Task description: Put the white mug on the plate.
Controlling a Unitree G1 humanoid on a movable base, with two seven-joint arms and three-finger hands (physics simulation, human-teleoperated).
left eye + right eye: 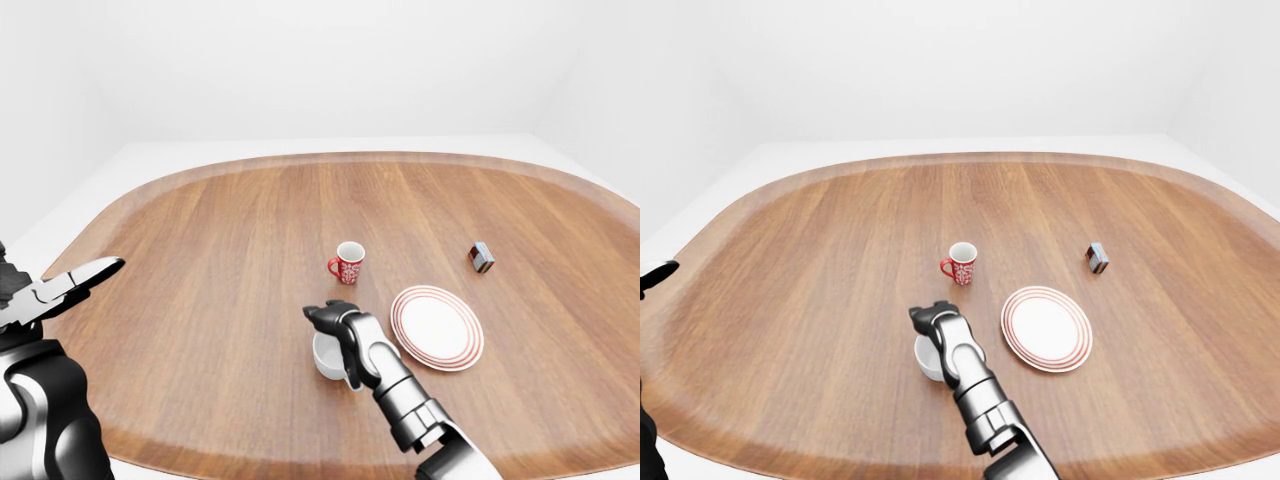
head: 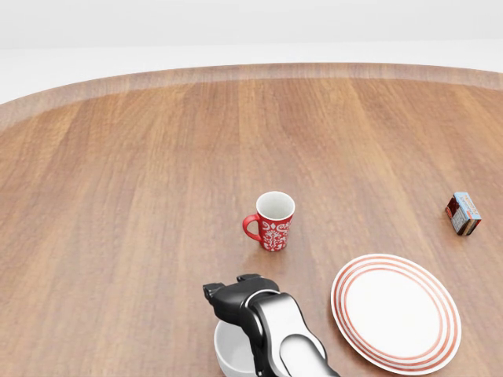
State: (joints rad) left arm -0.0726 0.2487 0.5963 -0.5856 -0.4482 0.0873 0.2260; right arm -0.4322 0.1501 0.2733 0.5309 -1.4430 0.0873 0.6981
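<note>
Here, glossy right robot hand (image 2: 236,297) overhangs round white mug (image 2: 233,352).

White mug (image 2: 232,353); red-ringed white plate (image 2: 395,312); red patterned mug (image 2: 272,222); small box (image 2: 463,214), maybe red-blue.

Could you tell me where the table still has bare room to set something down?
The plate itself is bare. Open wood lies between the red mug and the small box. It is crowded where the right hand sits over the white mug.
</note>
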